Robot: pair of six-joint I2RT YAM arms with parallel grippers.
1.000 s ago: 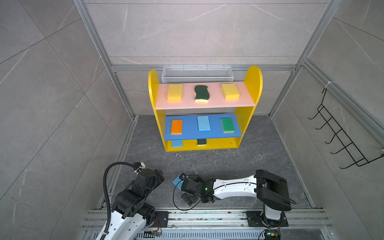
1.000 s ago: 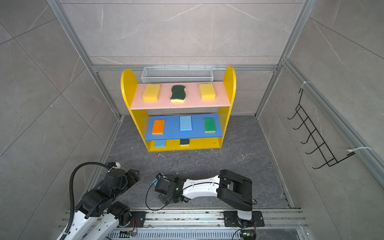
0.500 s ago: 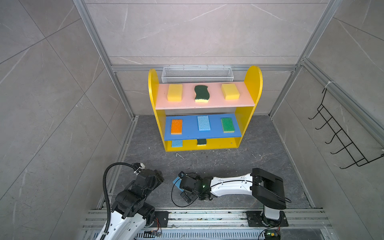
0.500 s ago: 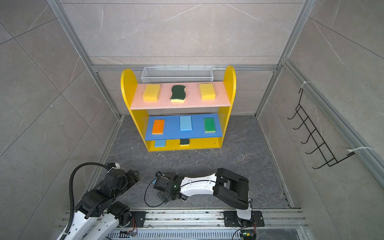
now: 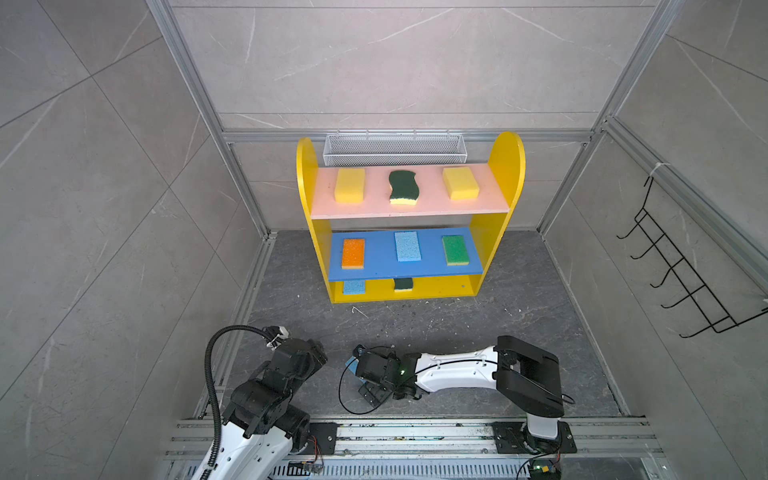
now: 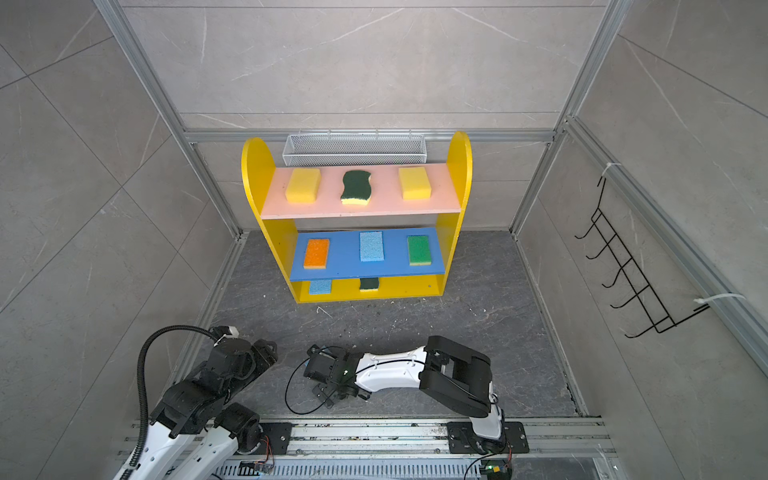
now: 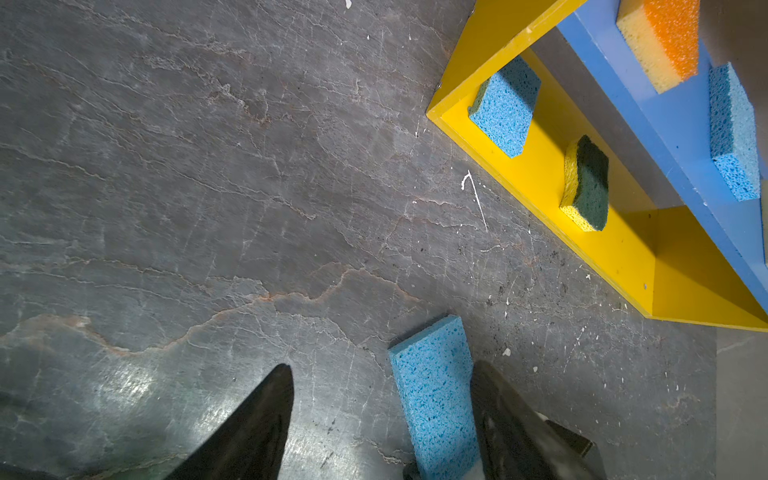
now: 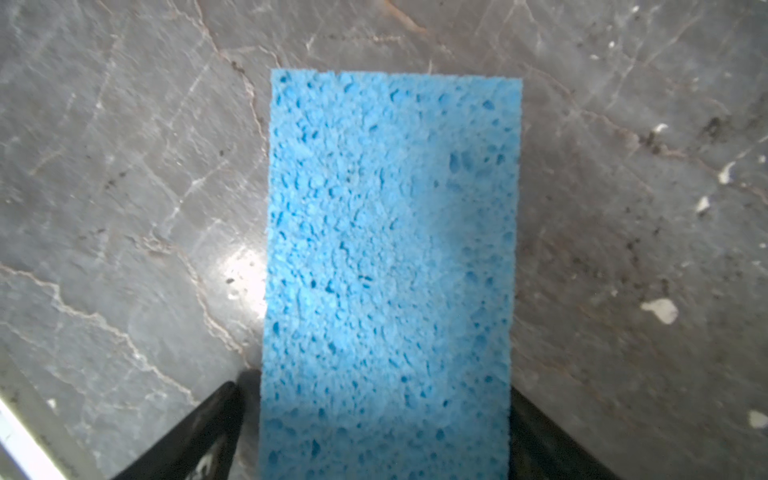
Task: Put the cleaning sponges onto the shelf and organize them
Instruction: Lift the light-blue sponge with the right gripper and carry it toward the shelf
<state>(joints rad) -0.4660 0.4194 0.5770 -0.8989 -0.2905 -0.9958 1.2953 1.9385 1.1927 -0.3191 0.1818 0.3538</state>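
One light blue sponge (image 8: 390, 249) lies flat on the dark floor near the front; in a top view only a sliver of this sponge (image 5: 351, 370) shows. My right gripper (image 8: 374, 386) is open and straddles it, one finger against its edge, the other a slim gap away. My left gripper (image 7: 384, 365) is open and empty, just left of that sponge (image 7: 432, 395). The yellow shelf (image 5: 505, 166) holds two yellow sponges (image 5: 350, 185) and a scourer (image 5: 402, 187) on pink; orange (image 5: 353, 253), blue (image 5: 407, 246) and green (image 5: 455, 249) on blue; a blue sponge (image 5: 354, 286) and a scourer (image 5: 403, 284) on the base.
A white wire mesh basket (image 5: 394, 148) hangs on the back wall behind the shelf. A black hook rack (image 5: 685, 282) is fixed to the right wall. Tiled walls close in on both sides, and an aluminium rail (image 5: 415, 432) runs along the front.
My right gripper has slid left over the blue sponge, covering most of it in both top views, and its jaws have narrowed a little. The left arm has hardly moved.
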